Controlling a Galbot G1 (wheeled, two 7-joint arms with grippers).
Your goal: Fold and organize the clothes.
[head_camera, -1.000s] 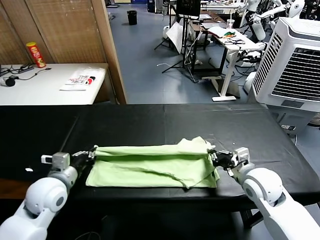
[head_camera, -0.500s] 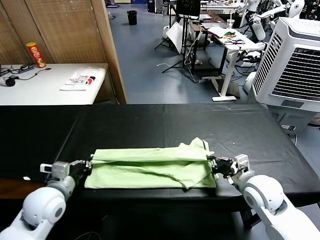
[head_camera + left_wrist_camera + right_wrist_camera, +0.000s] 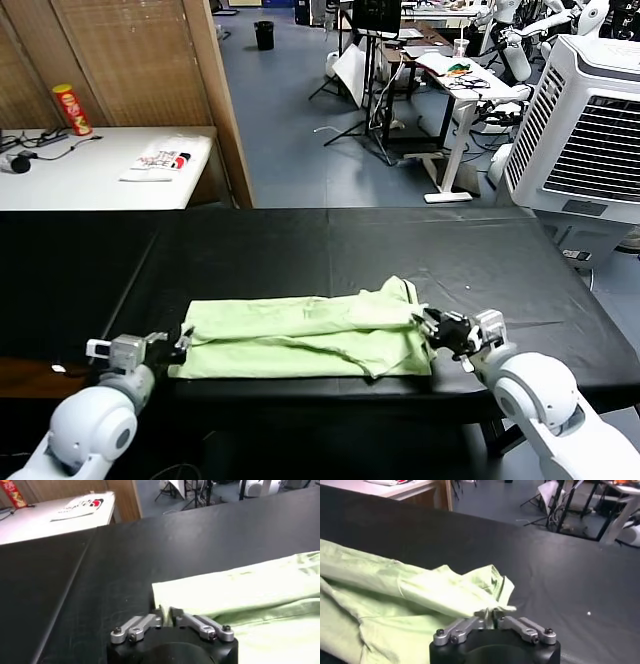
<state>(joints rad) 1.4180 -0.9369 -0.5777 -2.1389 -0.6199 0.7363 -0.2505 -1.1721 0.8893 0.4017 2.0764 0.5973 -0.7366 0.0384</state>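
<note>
On the near half of the black counter, about midway left to right: the clothes, one pale green shirt, lying as a long left-right band, doubled lengthwise, near edge close to the counter's near rim.

- Left pincer is low at the band's left end, touching or just beside the corner. The left wrist view puts the cloth edge right at its tip. I cannot tell whether it is spread or pinching the corner.
- Right pincer is low at the right end, against a bunched, raised flap. The right wrist view shows a point of fabric at its tip. Same doubt here: I cannot tell whether it grips or has let go.
- Left end lies flat and square. Right end is rumpled, with a ridge standing up on the far side.

My read: the lengthwise fold is laid and the step in hand is the release.

To do it well:
- Free both ends together, so neither side tugs the band askew.
- Draw each arm outward along the band's line before lifting, so nothing snags.
- Confirm cloth is clear of both tips before rising.
- Flatten the right-end bunch before any crosswise fold, or the crease will set crooked.
</note>
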